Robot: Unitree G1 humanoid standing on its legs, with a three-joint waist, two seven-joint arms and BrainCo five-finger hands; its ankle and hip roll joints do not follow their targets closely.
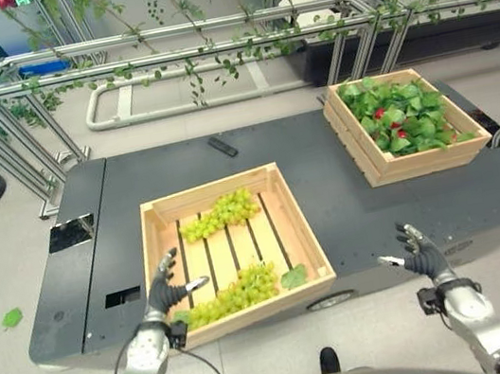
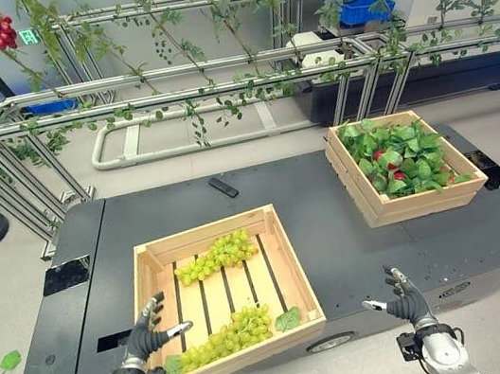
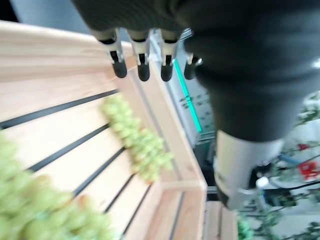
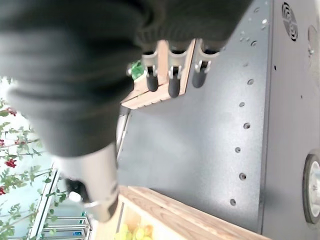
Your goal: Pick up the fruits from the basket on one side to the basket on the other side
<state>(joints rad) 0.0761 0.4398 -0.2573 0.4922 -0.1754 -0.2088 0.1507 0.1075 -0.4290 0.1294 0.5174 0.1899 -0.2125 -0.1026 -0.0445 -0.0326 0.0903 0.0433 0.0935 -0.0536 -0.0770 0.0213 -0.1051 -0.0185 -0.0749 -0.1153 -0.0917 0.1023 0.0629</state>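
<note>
Judging nothing moved yet, I see both grape bunches (image 1: 219, 215) in the near crate (image 1: 162, 205), far crate (image 1: 362, 147) holding leaves, left hand (image 1: 164, 288) and right hand (image 1: 422, 256) spread, empty.

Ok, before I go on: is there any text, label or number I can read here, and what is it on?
No text can be read.
Green sign on the back wall: too small to read.
Grape crate and leaf-filled crate: bare wood, no print visible.
Black platform: no legible markings.
Small dark object on the platform: too small to tell.
</note>
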